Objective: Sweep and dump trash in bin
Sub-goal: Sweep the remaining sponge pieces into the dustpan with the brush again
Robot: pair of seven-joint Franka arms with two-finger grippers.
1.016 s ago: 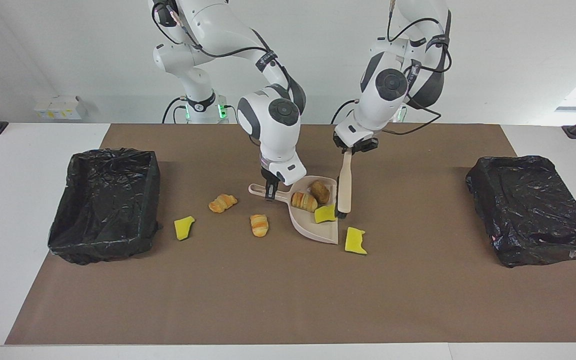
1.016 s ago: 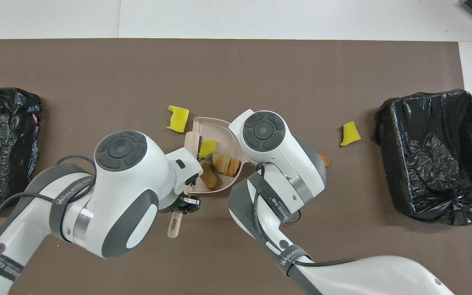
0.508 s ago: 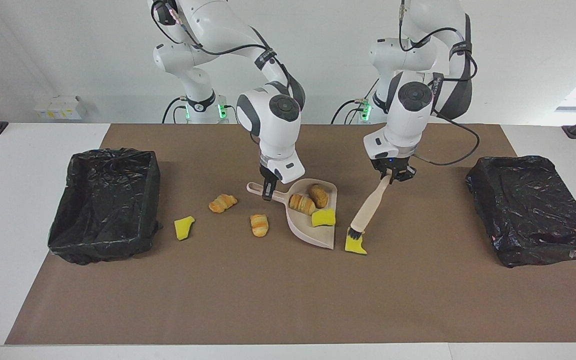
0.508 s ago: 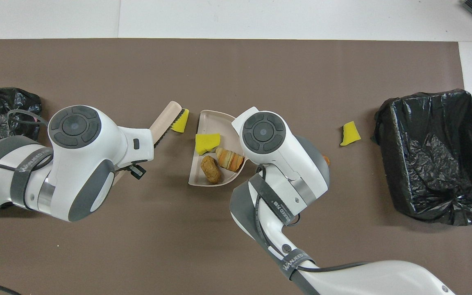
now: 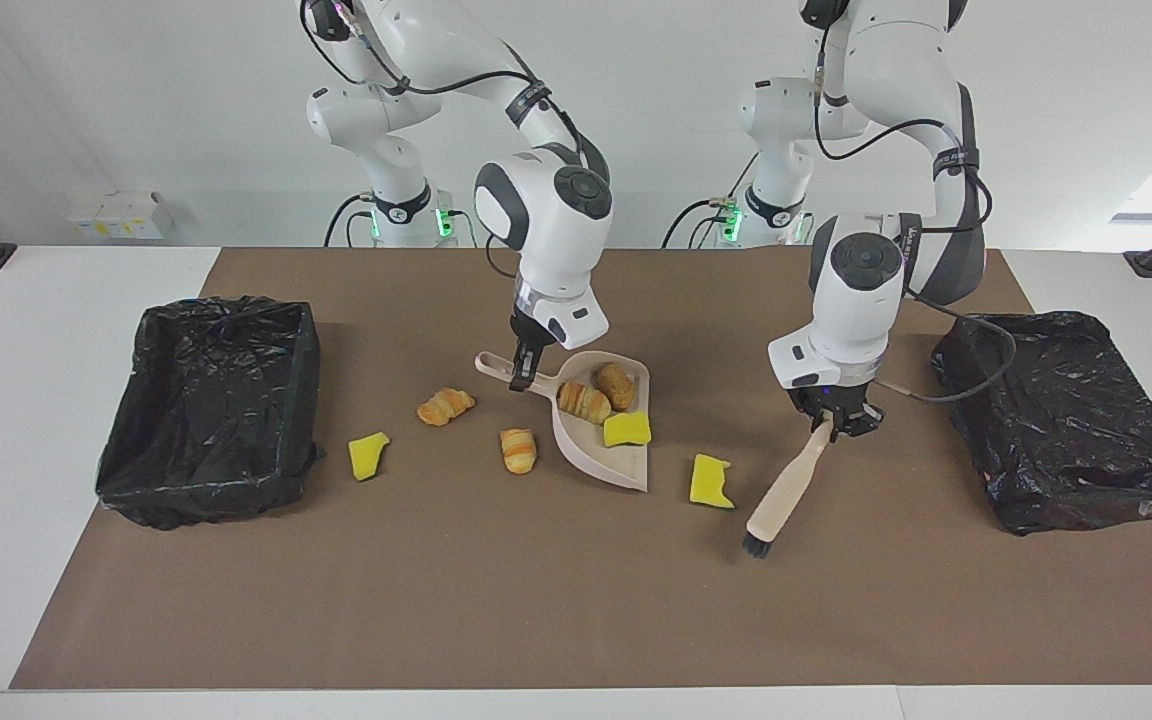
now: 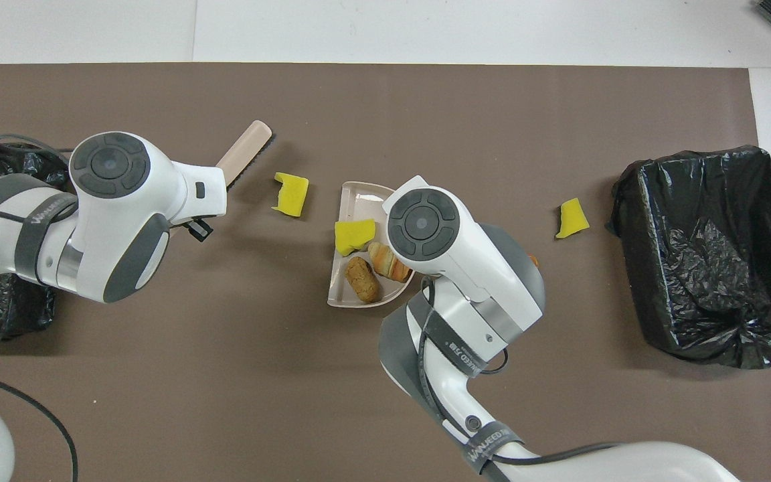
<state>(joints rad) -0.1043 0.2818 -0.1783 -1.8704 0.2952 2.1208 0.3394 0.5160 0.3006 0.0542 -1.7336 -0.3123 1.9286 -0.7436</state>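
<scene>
My right gripper (image 5: 520, 376) is shut on the handle of the beige dustpan (image 5: 596, 462). The pan holds a croissant piece (image 5: 583, 402), a brown lump (image 5: 616, 385) and a yellow sponge chunk (image 5: 627, 429). My left gripper (image 5: 833, 424) is shut on the beige brush (image 5: 784, 492), tilted with its bristles low over the mat. The bristles are apart from a green-backed sponge chunk (image 5: 711, 482) that lies between brush and pan. Two croissant pieces (image 5: 446, 405) (image 5: 518, 450) and another sponge chunk (image 5: 368, 455) lie on the mat toward the right arm's end.
A black-lined bin (image 5: 211, 405) stands at the right arm's end of the brown mat, and another bin (image 5: 1066, 415) at the left arm's end. In the overhead view my wrists cover both grippers, and the brush (image 6: 245, 148) points away from the robots.
My left gripper swung the brush out of the dustpan and past the green-backed sponge toward the left arm's end. The dustpan shifted slightly toward the right arm's end.
</scene>
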